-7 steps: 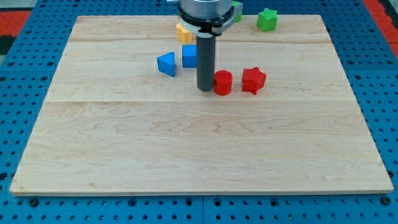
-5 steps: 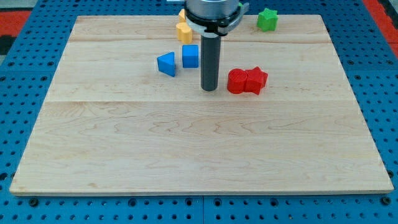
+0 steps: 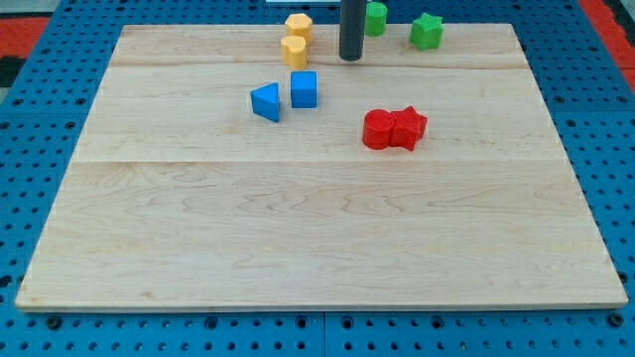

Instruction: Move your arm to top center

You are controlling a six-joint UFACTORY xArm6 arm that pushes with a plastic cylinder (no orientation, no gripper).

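My tip stands near the top middle of the wooden board. Two yellow blocks lie just to its left, one behind the other. A green block sits just behind it to the right, partly hidden by the rod. A green star lies further right. A blue cube and a blue triangle lie below the tip to the left. A red cylinder touches a red star below it to the right.
The board rests on a blue pegboard table. A red patch shows at the view's top right corner.
My tip has moved from beside the red cylinder up to the board's top middle. Earlier it pushed the red cylinder right against the red star.
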